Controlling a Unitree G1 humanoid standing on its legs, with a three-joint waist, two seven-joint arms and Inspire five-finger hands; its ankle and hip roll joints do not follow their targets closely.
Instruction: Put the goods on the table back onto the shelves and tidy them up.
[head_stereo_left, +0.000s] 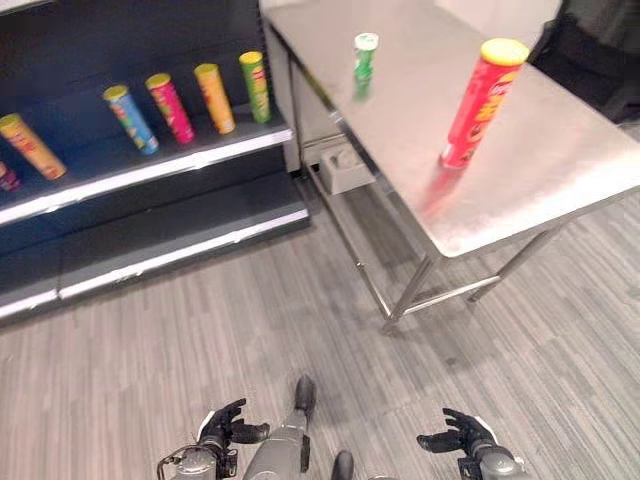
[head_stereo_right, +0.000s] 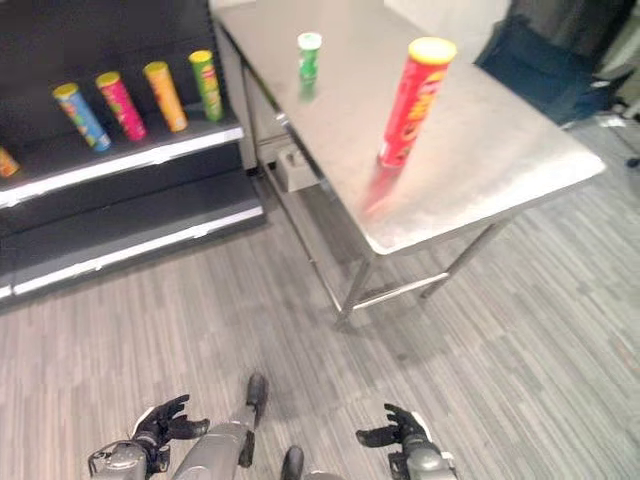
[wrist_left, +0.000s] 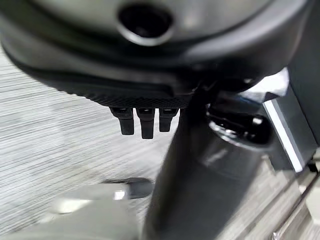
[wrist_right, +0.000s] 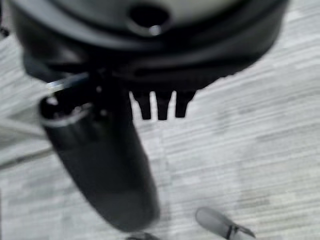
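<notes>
A tall red can with a yellow lid (head_stereo_left: 482, 100) stands upright on the steel table (head_stereo_left: 560, 170), toward its near right part. A small green can (head_stereo_left: 365, 55) stands farther back on the same table. On the dark shelf (head_stereo_left: 150, 170) at the left, several cans stand in a row: orange (head_stereo_left: 32, 146), blue (head_stereo_left: 131, 119), pink (head_stereo_left: 171, 108), orange (head_stereo_left: 214, 98) and green (head_stereo_left: 256, 87). My left hand (head_stereo_left: 222, 428) and right hand (head_stereo_left: 460, 435) hang low above the floor, far from the table, both open and empty. Straight fingers (wrist_left: 141, 122) show in the left wrist view, and fingers (wrist_right: 161, 106) likewise in the right.
A grey box (head_stereo_left: 345, 168) sits under the table's left end, beside the shelf. A lower shelf board (head_stereo_left: 150, 250) carries nothing. A dark seat or bag (head_stereo_left: 600, 50) stands behind the table's right side. Grey plank floor lies between me and the table.
</notes>
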